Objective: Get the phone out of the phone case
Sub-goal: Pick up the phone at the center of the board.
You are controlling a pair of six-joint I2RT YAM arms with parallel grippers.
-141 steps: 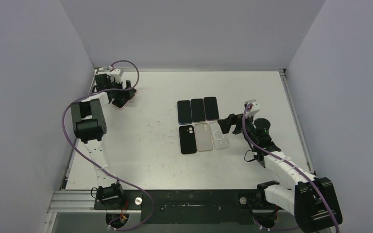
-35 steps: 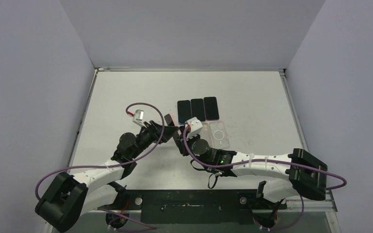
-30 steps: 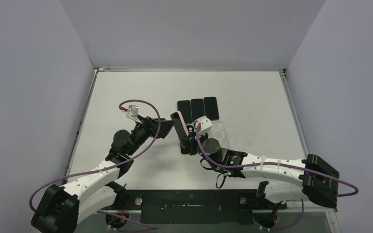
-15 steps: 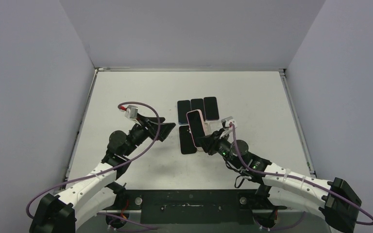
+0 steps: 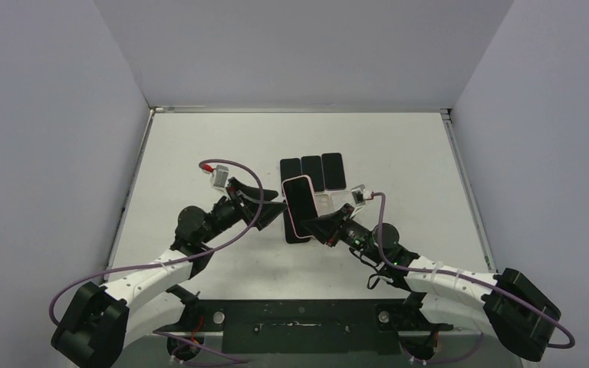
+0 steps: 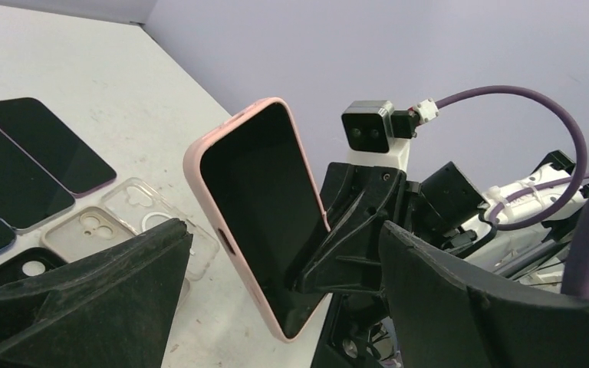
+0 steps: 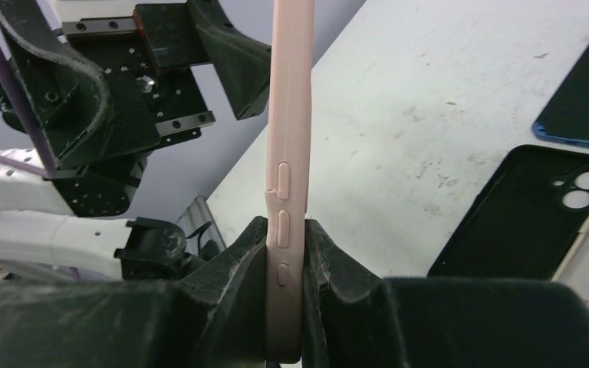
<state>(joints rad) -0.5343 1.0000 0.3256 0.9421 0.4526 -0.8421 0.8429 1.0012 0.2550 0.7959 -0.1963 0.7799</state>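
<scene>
**A:** What is the right gripper (image 7: 285, 257) doing?

**B:** It is clenched on the lower end of the phone (image 6: 261, 207). One finger presses the front and the other the back of the pink case (image 7: 285, 138). The phone sits inside that case, held up off the table (image 5: 199, 146).

**A:** And the left gripper (image 5: 270, 205)?

**B:** Spread wide, grasping nothing. The phone lies straight ahead of it, screen toward it. From the left wrist it is framed between the two fingers (image 6: 84, 299) and touches neither.

**A:** How does its long axis run?

**B:** Nearly upright, leaning a little, with the free end on top. The left arm is unoccupied and close, so I judge that the peeling falls to it, at the case's upper rim.

**A:** Count everything.

**B:** One cased phone is in the air. On the table, three dark phones (image 5: 311, 170) lie side by side. Nearer the arms there are three empty cases: a black case (image 7: 521, 222), a plain clear case (image 6: 84, 230), and a clear case with a ring (image 6: 157, 222).
</scene>
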